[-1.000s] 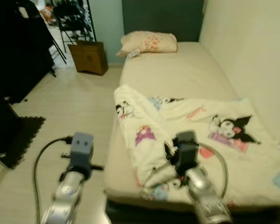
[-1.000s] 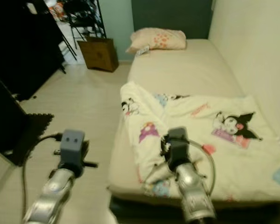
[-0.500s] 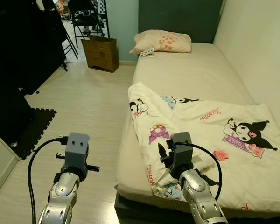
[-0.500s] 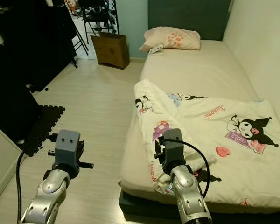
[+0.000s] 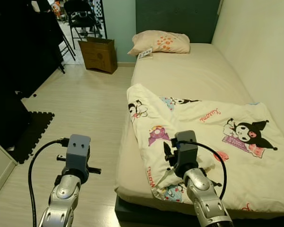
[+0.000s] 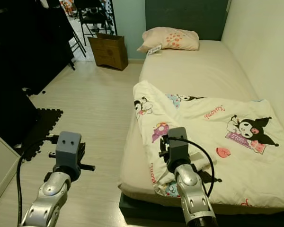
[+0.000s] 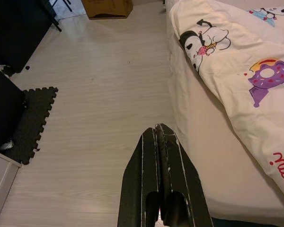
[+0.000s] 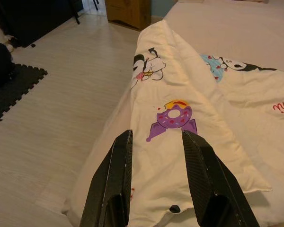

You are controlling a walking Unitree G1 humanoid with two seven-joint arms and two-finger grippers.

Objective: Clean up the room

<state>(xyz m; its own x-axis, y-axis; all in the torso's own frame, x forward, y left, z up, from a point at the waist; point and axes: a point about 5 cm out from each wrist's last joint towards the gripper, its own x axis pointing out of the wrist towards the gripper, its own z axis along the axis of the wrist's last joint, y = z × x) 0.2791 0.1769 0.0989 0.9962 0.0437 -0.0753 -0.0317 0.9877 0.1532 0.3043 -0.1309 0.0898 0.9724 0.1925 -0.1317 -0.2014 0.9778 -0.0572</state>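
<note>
1. Cream quilt (image 5: 203,137) printed with cartoon figures lies rumpled across the near half of the bed (image 5: 189,75). Its left edge is folded back on itself, and its near corner lies on the mattress, in from the bed's left edge.
2. Our right gripper (image 8: 161,156) hovers just above that folded edge, near the purple doughnut print (image 8: 176,116). Its fingers stand apart with cloth showing between them, and they hold nothing.
3. Our left gripper (image 7: 157,142) is out over the floor (image 5: 80,104), left of the bed. Its fingers are pressed together on nothing.
4. We judge the step in hand to be taking hold of the quilt so it can be spread flat.
5. To do it well, we should lower the right fingers onto the thick fold, pinch one edge and not a bunch of layers, then draw it left and near so the fold opens.
6. The left gripper could part its fingers and take the near corner, so the cloth is pulled evenly.
7. A pillow (image 5: 156,42) sits at the far end of the bed, with a small paper (image 5: 145,55) beside it.
8. A cardboard box (image 5: 98,53) stands on the floor at the far left, and a dark foam mat (image 5: 31,135) lies by the black furniture (image 5: 19,52).
9. Nothing lies between our grippers and the quilt. The wall (image 5: 260,47) close on the right limits how far the cloth can be drawn that way.
</note>
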